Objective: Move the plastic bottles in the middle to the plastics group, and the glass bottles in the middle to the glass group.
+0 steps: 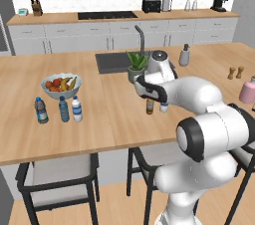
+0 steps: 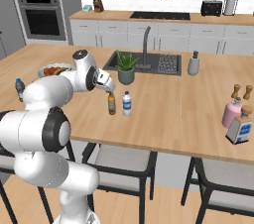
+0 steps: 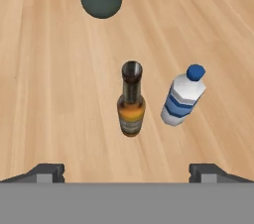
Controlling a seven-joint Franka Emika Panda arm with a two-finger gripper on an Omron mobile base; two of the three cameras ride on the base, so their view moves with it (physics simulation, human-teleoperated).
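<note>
With the gripper [image 3: 127, 171] spread wide and empty above it, the slim dark brown glass bottle [image 3: 131, 100], probably slick and breakable, is best gripped at the labelled body.

A slim dark brown glass bottle [image 3: 131, 100] with a long neck and pale label stands upright on the wooden counter, straight ahead of the wide-open pincer [image 3: 127, 172] and clear of it. Just to its right stands a small clear plastic water bottle [image 3: 183, 98] with a blue cap and a blue-and-white label band, also upright and untouched.
</note>
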